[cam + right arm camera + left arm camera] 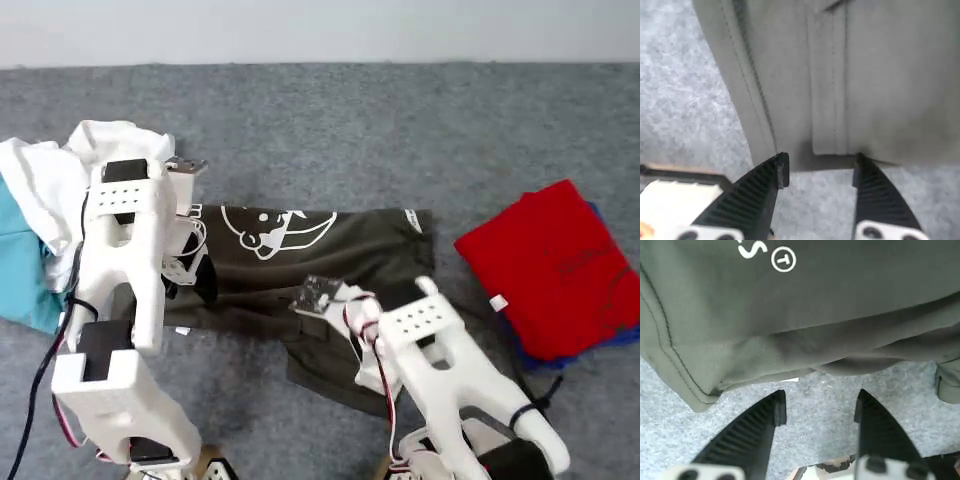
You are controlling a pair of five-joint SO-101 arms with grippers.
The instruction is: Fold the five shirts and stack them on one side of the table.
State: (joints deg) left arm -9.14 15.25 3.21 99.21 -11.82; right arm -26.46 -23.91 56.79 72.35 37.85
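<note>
Olive shirt [330,250] lies spread across the grey worktop [400,130]. My left fingers [762,422] stand wide apart just off its edge, my right fingers [765,185] wide apart at its hem. Folded red shirt [550,265] tops a blue shirt [610,345] beside it; white shirt [40,180] and teal shirt [20,270] lie heaped opposite

Soft, even light with faint shadows
</note>
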